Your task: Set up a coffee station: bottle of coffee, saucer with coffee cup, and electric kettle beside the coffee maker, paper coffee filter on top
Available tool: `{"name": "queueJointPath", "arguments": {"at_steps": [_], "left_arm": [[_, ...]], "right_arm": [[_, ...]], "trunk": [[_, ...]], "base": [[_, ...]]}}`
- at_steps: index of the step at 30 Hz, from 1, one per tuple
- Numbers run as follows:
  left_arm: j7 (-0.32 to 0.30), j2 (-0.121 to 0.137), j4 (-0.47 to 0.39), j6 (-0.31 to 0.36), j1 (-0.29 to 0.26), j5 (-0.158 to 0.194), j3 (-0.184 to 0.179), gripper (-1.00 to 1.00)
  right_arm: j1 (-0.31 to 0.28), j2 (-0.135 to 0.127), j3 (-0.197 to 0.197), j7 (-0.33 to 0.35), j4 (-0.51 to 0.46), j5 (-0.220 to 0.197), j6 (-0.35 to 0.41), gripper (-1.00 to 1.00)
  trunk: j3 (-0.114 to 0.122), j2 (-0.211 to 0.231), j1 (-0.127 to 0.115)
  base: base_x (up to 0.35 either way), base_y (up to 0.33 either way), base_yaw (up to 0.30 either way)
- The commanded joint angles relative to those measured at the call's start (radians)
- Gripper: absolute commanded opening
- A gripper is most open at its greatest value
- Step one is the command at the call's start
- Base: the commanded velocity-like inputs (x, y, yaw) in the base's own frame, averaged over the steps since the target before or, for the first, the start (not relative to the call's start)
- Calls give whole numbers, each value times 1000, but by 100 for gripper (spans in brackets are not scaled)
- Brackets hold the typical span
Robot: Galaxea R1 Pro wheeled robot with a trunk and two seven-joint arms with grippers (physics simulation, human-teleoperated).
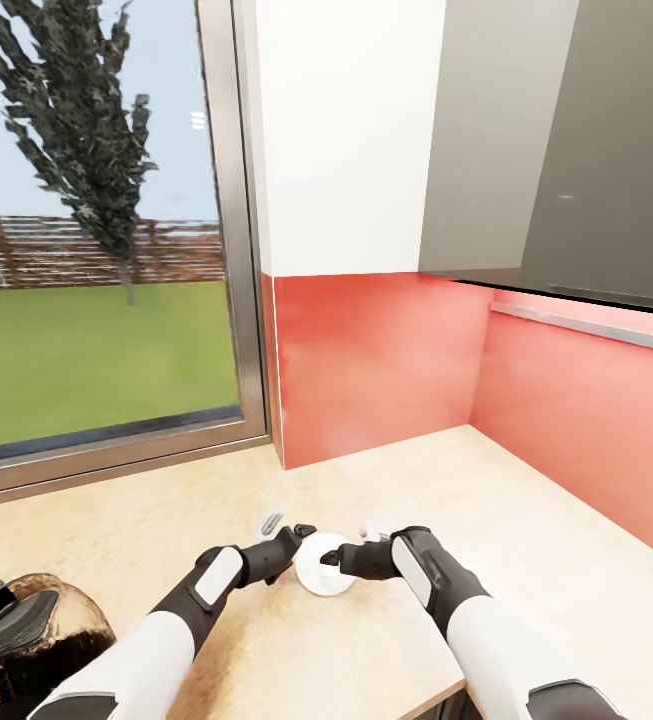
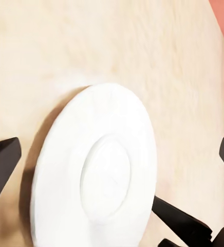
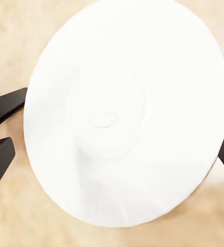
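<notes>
No label, brand or writing can be read anywhere in front of you.

In the head view, at 8 o'clock, a brown rounded object (image 1: 26,640) with a dark piece on top sits at the corner of the frame. Above it, at 10 o'clock, the window (image 1: 96,230) looks out on grass, a fence and a tree. Your left gripper (image 1: 302,541) reaches in from 7 o'clock to the left rim of the saucer (image 1: 318,572), which lies flat on the countertop (image 1: 526,560) at about 6 o'clock. Your right gripper (image 1: 334,560) comes in from 5 o'clock, its tip over the saucer's right side. From 1 to 3 o'clock run the red backsplash (image 1: 376,360) and the dark grey wall cabinets (image 1: 566,150).

The head view does not settle how either tool stands; the wrist views do. The left wrist view shows the saucer (image 2: 99,175) tilted in perspective, with dark finger tips at both frame edges, set wide, and a dark tip of the other gripper crossing at the saucer's rim. The right wrist view shows the saucer (image 3: 127,110) face-on, its centre ring visible, with dark fingers well apart on both sides, straddling the rim. You cannot tell whether they touch it.
</notes>
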Motion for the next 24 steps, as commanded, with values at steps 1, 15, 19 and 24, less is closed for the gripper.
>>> {"name": "queueJointPath", "arguments": {"at_steps": [1, 15, 19, 24], "left_arm": [[2, -1, 3, 8, 0, -1, 4, 100], [2, -1, 10, 7, 0, 0, 4, 100], [2, -1, 10, 7, 0, 1, 4, 100], [2, -2, 9, 8, 0, 1, 4, 100]], "right_arm": [[1, 1, 4, -1, 15, -5, 7, 100], [1, 17, 4, -1, 17, -5, 7, 100], [1, 17, 4, -1, 17, -5, 7, 100], [1, 17, 4, -1, 17, -5, 7, 100]], "trunk": [[-1, 0, 1], [-1, 0, 1], [-1, 0, 1], [-1, 0, 1]], "base": [[0, 0, 0], [0, 0, 0], [0, 0, 0], [0, 0, 0]]}}
